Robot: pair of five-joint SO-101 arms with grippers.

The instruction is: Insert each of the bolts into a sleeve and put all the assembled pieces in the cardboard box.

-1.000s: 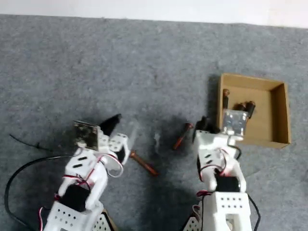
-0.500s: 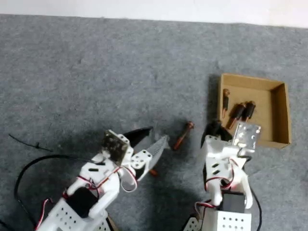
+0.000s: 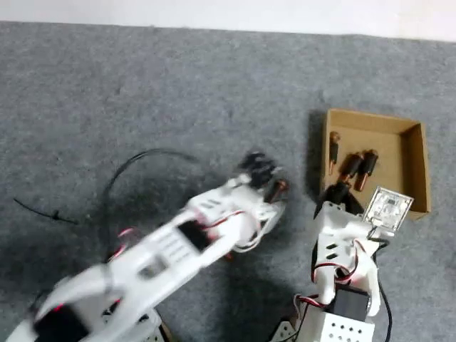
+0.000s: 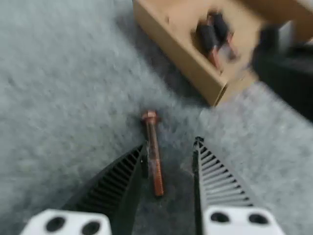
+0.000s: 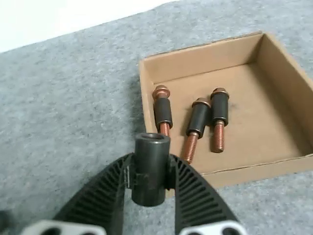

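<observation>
Brown cardboard box (image 3: pixel 390 141), three sleeved copper bolts (image 5: pixel 200 117) lying inside, sits on grey carpet (image 3: pixel 142 85). Left gripper (image 4: pixel 170 146) has swung across from the left — claw part open, straddling the loose copper bolt (image 4: pixel 153 164) near the box. Right gripper (image 5: pixel 149 169) — moved right to the box's near left corner — clamps a short black cylindrical sleeve (image 5: pixel 151 147).

Beneath me a grey, felt-like mat (image 3: pixel 142 92) spreads in every direction; a plain white strip (image 3: pixel 214 11) borders its far edge, under soft, even light.

No legible text, labels, numbers or signs — none on any surface.
</observation>
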